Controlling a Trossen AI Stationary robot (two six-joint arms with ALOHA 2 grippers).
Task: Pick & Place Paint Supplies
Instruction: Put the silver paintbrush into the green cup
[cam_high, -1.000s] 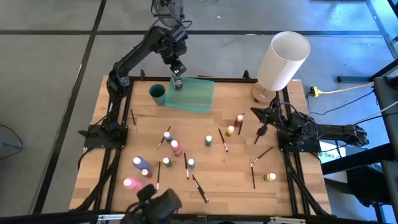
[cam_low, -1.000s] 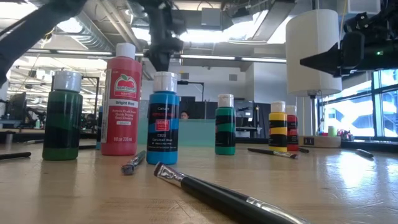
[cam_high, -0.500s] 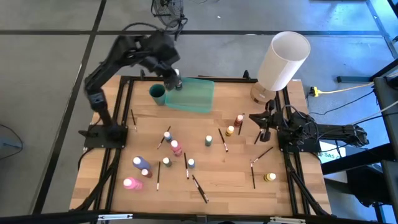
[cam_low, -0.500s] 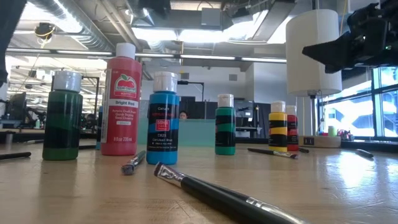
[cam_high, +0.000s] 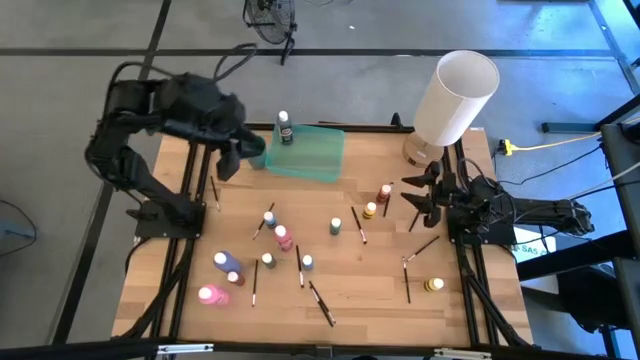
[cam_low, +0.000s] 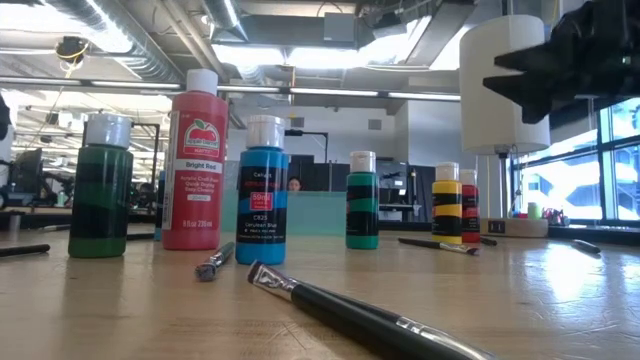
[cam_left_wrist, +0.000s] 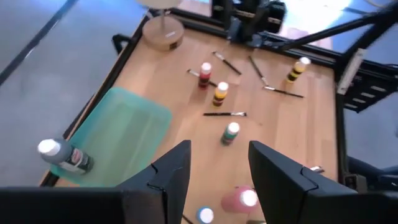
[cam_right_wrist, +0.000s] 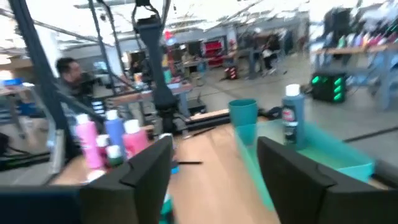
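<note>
Wooden worktop (cam_high: 390, 270) under an open, bright hall. Left hand (cam_high: 228, 160), fingers apart and empty, has drawn back from the green tray (cam_high: 318, 155), where a dark paint bottle (cam_high: 285, 128) now stands alone beside the teal cup (cam_high: 253, 150). Remaining paint bottles (cam_high: 283, 238) and paintbrushes (cam_high: 322, 303) lie between both hands. Right hand (cam_high: 422, 196) has sprung apart, holding nothing.
</note>
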